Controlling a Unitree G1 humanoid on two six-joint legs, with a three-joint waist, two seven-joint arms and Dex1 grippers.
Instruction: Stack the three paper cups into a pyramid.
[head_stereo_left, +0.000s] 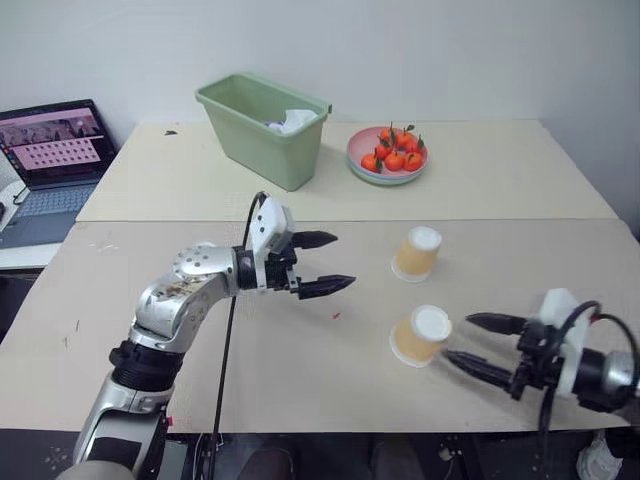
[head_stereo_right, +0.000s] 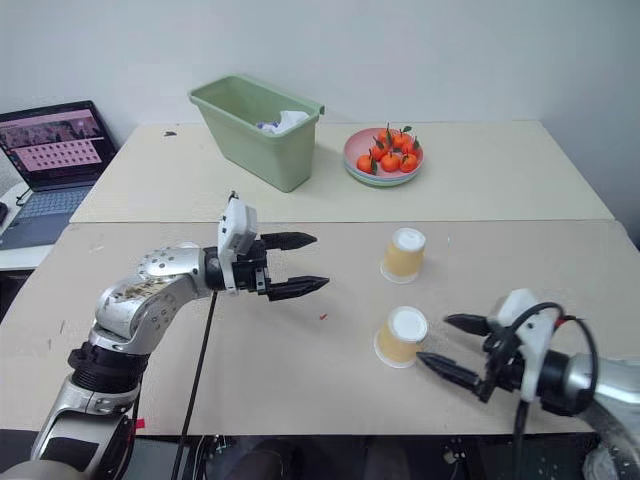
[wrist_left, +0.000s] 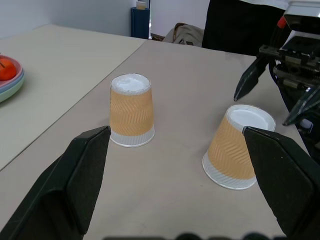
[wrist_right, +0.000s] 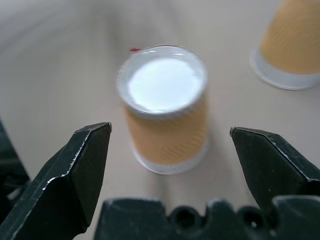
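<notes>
- Approaching the nearer cup (head_stereo_left: 421, 335) with the right tool (head_stereo_left: 478, 348), fingers spread apart, nothing held; risk: a finger clips the light cup's side and tips or skids it, since the cup sits just in front of the tips.
- Risk: squeezing too hard, judged likely to dent thin paper walls.
- Left tool (head_stereo_left: 325, 263): fingers apart, empty, raised over the surface (head_stereo_left: 300, 370), well apart from both cups; collision between the arms is possible if both reach together.
- Nearer cup: upside down, white base up, orange-tan ribbed sides; a little nearer the robot than the farther cup (head_stereo_left: 417, 253).
- Farther cup: same make, also inverted, standing apart from its mate, between it and the fruit plate (head_stereo_left: 388, 154).
- Pyramid: not started.
</notes>
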